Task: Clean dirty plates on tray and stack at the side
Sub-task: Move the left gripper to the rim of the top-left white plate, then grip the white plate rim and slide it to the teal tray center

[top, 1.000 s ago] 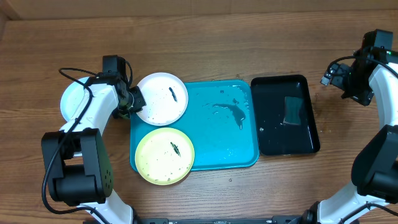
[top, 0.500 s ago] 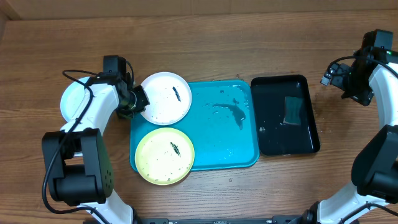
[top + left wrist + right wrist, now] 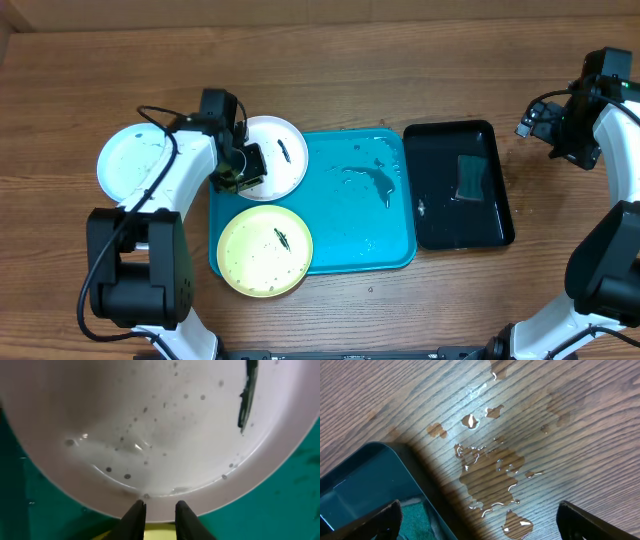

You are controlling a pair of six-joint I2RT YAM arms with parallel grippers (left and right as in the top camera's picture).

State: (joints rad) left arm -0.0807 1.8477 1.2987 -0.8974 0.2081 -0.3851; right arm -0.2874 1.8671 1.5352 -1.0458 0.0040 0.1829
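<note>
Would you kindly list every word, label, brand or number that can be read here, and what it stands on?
None can be read. The white plate, yellow-green plate, pale plate, blue tray, black tray and sponge bear no print; the dark marks on the plates are dirt. No label shows on the left arm or right arm.

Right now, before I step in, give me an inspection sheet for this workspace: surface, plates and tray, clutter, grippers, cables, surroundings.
Surface: wooden table, water puddle beside the black tray.
Job's things: white plate and yellow-green plate, both specked, on the blue tray; pale plate on the table at left.
Clutter: black tray holding a green sponge.
Grippers: left gripper at the white plate's rim, jaws narrowly apart, grip unclear; right gripper wide open, empty.
Cables: left arm cable and right arm cable, looped along the arms.
Surroundings: nothing seen.
</note>
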